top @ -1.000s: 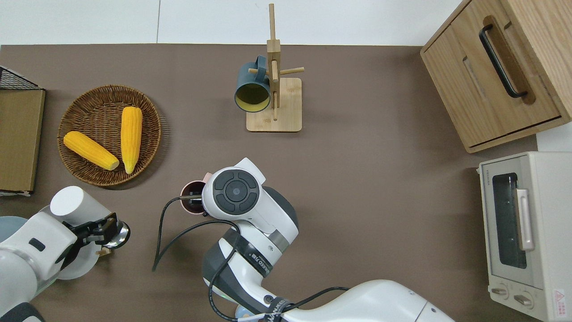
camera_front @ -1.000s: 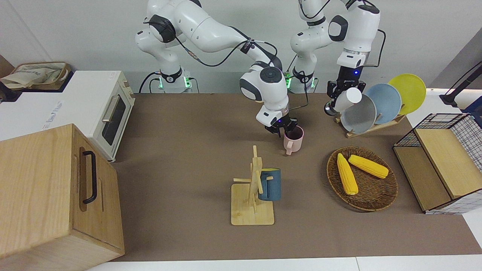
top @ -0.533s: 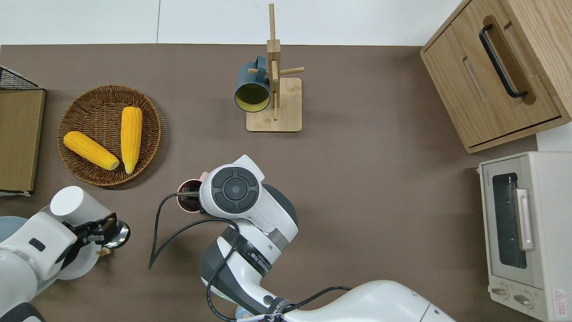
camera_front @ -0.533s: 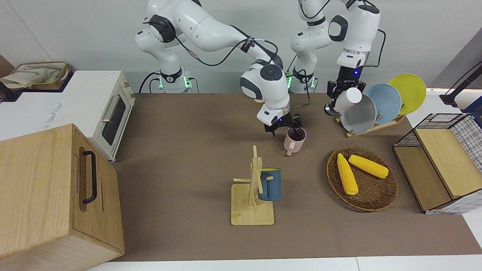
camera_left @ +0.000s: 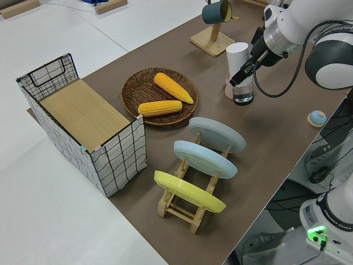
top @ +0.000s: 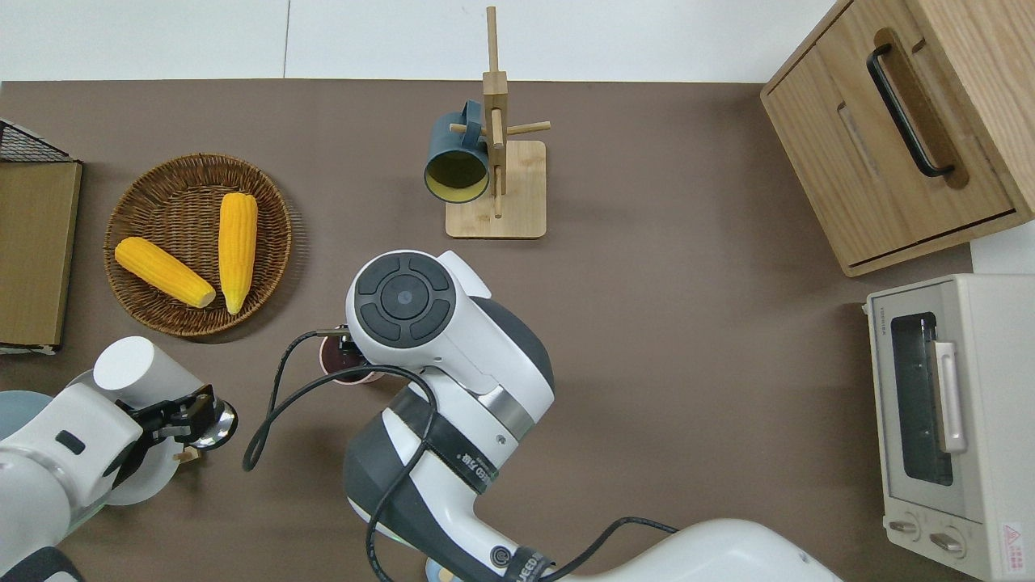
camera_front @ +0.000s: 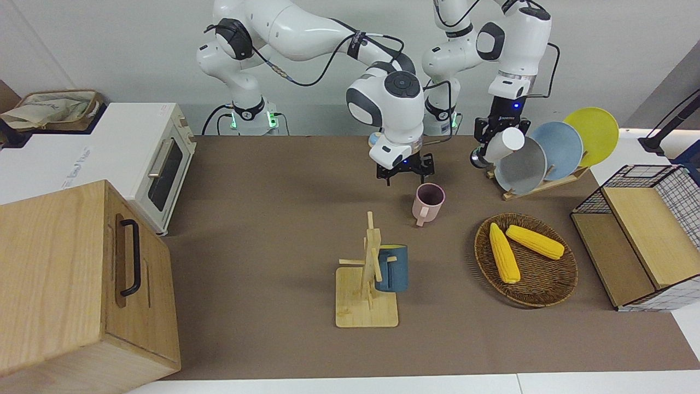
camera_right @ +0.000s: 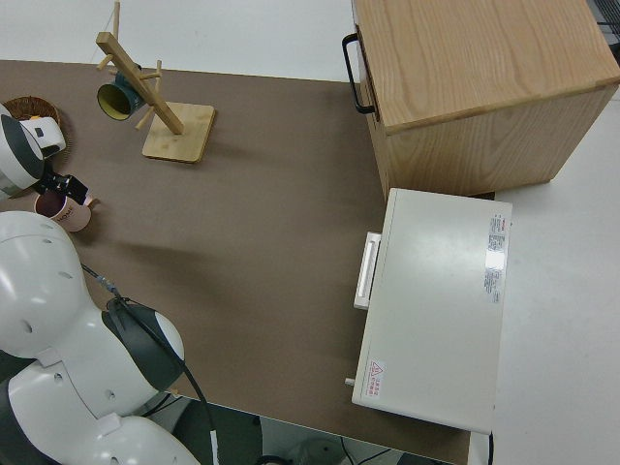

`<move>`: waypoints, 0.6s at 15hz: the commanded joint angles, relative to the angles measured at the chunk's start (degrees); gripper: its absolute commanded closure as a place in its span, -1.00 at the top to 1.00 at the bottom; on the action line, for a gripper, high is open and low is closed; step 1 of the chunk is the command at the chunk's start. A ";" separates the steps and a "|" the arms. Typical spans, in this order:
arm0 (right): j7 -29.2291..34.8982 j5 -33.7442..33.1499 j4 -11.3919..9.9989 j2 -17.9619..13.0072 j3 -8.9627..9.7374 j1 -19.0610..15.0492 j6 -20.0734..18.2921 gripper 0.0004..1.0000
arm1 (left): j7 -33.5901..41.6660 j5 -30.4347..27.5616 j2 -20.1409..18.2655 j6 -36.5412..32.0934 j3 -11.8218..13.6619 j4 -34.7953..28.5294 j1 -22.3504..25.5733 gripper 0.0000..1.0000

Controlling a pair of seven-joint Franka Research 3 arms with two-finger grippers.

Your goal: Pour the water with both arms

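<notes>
Right hand (camera_front: 405,174), fingers apart, hangs centre frame above pink mug (camera_front: 428,203); left hand (camera_front: 495,143) grips white bottle (camera_front: 504,145) upper right.

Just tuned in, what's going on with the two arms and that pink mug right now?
The pink mug stands upright on the table, free of any grip. The right gripper hangs open just above it. The left gripper is shut on a white bottle, tilted in the air beside the plate rack, toward the left arm's end of the table. No pouring is visible yet.
</notes>
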 commanded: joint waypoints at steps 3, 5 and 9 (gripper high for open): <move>-23.23 -5.83 0.14 -5.35 -2.73 -3.74 -10.63 0.97 | -0.81 -1.61 -2.18 1.44 0.23 -1.18 -3.40 -1.00; -30.09 -5.22 -0.82 -8.08 -4.93 -5.58 -12.31 0.97 | -0.81 -1.96 -2.27 1.44 0.23 -1.44 -4.01 -1.00; -41.35 -4.78 -2.05 -10.46 -11.69 -7.17 -14.16 0.97 | -0.81 -3.45 -2.45 1.88 0.14 -2.14 -6.12 -1.00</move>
